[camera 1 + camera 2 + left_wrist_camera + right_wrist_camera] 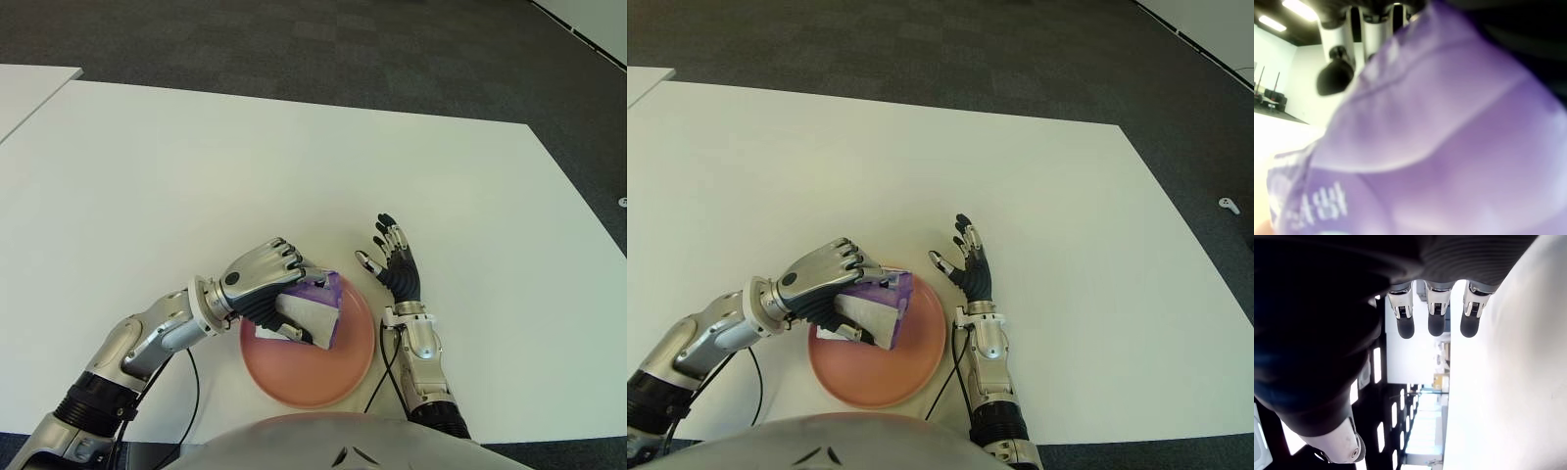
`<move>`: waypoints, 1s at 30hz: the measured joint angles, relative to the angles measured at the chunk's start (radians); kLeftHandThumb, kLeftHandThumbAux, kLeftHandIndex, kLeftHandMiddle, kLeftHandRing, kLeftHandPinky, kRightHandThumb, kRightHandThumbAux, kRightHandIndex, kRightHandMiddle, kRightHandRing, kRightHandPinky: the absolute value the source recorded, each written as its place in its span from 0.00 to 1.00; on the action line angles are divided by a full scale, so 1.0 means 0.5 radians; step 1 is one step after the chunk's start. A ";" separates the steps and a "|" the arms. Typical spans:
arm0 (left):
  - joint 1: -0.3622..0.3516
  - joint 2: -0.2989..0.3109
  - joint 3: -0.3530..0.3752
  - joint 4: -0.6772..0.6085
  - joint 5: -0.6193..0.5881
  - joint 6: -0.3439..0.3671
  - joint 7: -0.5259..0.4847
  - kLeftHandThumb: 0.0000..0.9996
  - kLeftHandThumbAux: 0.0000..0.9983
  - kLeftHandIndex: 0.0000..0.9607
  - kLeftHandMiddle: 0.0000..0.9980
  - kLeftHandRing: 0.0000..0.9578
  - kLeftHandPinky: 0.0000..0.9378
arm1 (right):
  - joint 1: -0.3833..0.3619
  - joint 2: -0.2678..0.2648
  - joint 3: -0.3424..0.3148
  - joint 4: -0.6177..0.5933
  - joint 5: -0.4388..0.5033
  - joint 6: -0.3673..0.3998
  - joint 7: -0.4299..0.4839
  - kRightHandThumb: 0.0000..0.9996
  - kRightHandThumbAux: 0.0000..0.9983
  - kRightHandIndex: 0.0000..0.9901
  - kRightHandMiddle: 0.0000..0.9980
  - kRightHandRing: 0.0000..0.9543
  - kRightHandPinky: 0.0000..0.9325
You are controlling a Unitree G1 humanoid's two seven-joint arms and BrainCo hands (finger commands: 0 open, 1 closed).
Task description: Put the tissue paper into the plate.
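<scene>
Five curled fingers (284,257) of the left hand (263,284) are clamped on the purple tissue pack (318,311), which is held over the pink plate (338,377). Just beside the plate's right rim, the right hand (397,266) is shown spread and empty above the white table (196,166).

White print showed on the purple tissue pack (1449,147) in the left wrist view, down at seven o'clock, but the characters were too blurred to read. No other lettering, number or sign could be made out.
</scene>
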 measured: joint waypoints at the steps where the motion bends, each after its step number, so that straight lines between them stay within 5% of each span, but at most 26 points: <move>1: -0.001 0.000 -0.008 0.017 0.040 -0.004 0.042 0.61 0.69 0.41 0.57 0.55 0.51 | 0.000 0.000 0.000 0.000 0.000 0.001 0.001 0.02 0.82 0.00 0.00 0.00 0.06; 3: -0.010 0.021 -0.041 0.028 0.138 -0.010 0.078 0.27 0.60 0.19 0.26 0.23 0.21 | 0.002 0.000 -0.001 -0.002 0.002 0.006 0.006 0.02 0.83 0.00 0.00 0.00 0.06; 8: -0.078 0.152 -0.083 -0.020 0.246 -0.017 -0.013 0.05 0.51 0.03 0.05 0.04 0.03 | 0.009 0.000 0.000 -0.009 0.007 0.018 0.018 0.02 0.84 0.00 0.00 0.00 0.06; 13: -0.106 0.250 -0.084 -0.093 0.282 0.032 -0.119 0.01 0.43 0.01 0.01 0.01 0.01 | 0.017 0.001 0.000 -0.023 0.010 0.020 0.032 0.02 0.86 0.00 0.00 0.00 0.06; 30: -0.068 0.252 -0.098 -0.100 0.204 0.148 -0.151 0.01 0.34 0.00 0.00 0.00 0.00 | 0.023 -0.005 0.000 -0.031 0.011 0.030 0.062 0.00 0.87 0.00 0.00 0.00 0.06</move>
